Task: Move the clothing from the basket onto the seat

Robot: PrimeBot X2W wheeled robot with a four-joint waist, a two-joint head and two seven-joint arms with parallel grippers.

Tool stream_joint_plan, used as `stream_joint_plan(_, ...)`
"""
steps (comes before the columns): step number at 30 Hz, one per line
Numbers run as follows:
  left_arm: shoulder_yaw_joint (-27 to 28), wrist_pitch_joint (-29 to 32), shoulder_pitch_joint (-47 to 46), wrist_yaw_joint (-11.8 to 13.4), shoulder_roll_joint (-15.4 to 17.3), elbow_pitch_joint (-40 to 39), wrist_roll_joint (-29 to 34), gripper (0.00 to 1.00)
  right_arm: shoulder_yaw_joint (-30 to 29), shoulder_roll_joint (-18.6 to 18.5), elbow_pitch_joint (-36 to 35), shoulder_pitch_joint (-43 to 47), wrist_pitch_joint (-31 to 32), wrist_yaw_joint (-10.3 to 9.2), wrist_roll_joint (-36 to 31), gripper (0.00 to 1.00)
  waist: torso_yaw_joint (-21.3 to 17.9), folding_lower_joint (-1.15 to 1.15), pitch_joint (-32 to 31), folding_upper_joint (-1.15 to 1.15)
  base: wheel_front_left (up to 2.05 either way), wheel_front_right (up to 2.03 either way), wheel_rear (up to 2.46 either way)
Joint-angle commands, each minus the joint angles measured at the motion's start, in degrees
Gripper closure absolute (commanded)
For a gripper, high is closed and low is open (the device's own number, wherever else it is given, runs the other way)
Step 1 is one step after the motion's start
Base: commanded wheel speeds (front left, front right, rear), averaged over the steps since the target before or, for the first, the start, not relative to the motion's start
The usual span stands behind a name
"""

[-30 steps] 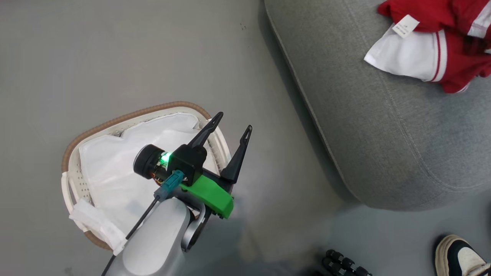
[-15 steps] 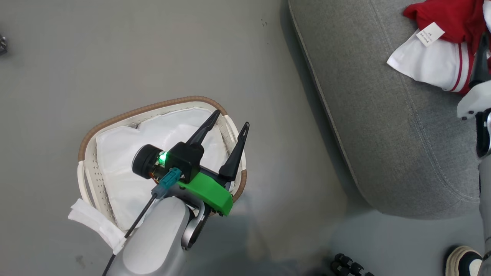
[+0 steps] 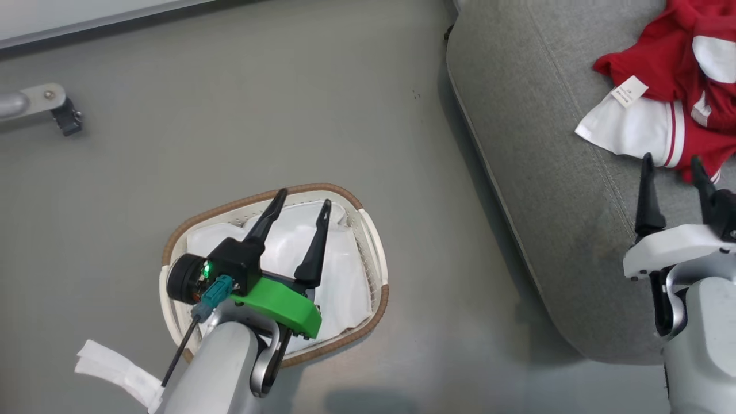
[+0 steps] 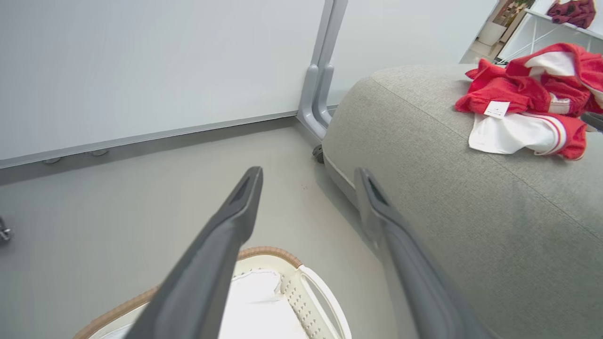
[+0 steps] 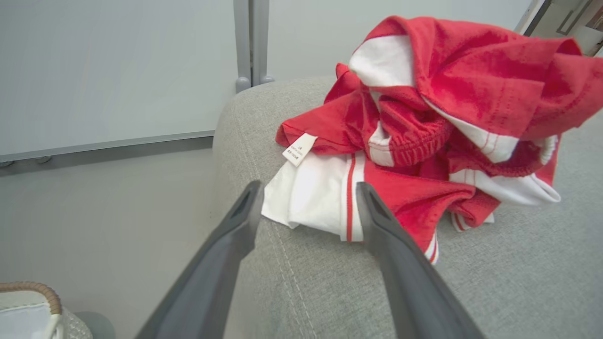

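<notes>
- The right gripper [image 3: 671,160] has come into the head view, fingers apart and empty, just short of the clothing [image 3: 678,75] heaped on the seat [image 3: 546,172].
- The left gripper [image 3: 305,198], also apart, now hovers over the basket [image 3: 241,201]. It seemingly holds just liner [image 3: 339,276], though the arm hides part.

Bright, even light fr. above, no glare. Soft shadows on floor [image 3: 356,402] near me & along couch [image 3: 546,201] left edge. Wrist pics: my fingers [image 4: 212,263] blurred close up, far stuff sharp, edges stretch a bit. Small green LED [image 3: 205,267] glows.
</notes>
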Motion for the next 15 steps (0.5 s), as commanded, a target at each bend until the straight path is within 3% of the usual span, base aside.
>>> stream_joint_plan(1, 1.3, 0.0, 1.2, -0.1, -0.1, -0.3, 0.9, 0.00, 0.8, 0.3, -0.3, 1.3, 0.0, -0.06, 0.5, 0.00, 3.2, 0.00, -3.0, 0.00, 0.00, 0.00, 0.00)
stream_joint_plan(15, 12.9, 0.0, 7.9, 2.4, -0.8, 0.6, 2.9, 0.00, 9.5, 3.4, -0.7, 4.9, 0.0, -0.06, 0.8, 0.00, 12.4, 0.00, -9.1, 0.00, 0.00, 0.00, 0.00)
